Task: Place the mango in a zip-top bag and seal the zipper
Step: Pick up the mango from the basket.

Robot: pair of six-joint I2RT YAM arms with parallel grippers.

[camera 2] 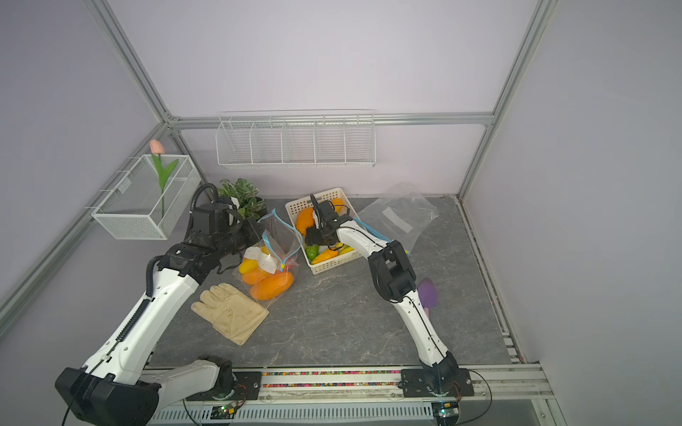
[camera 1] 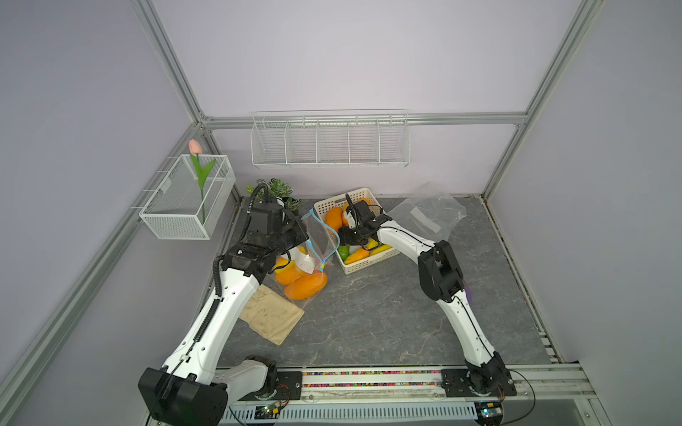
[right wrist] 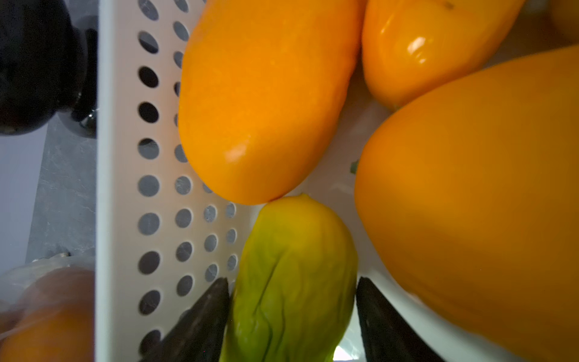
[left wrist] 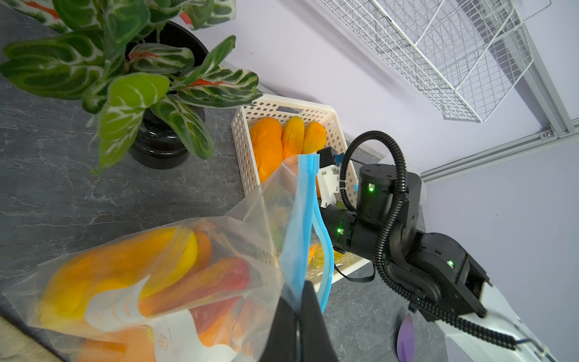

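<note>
Left tool (left wrist: 299, 308): closed tight on the blue zipper (left wrist: 302, 203) of the bag (left wrist: 188, 250), whose mouth is held raised and gaping toward the basket (left wrist: 242, 147). The bag's lower end is seen resting on the bench (camera 1: 369, 313), with orange and yellow fruit (camera 1: 306, 287) already inside.

Right tool (right wrist: 293, 301): lowered into the basket, its fingers (right wrist: 203, 313) set either side of a green-yellow mango (right wrist: 297, 244), right against its flanks. Whether it is gripped cannot be told.

The mango is found on the basket floor by the perforated wall, its tip touching an orange mango (right wrist: 266, 109). A glove (camera 2: 228, 313) is noted on the bench beside the bag.
</note>
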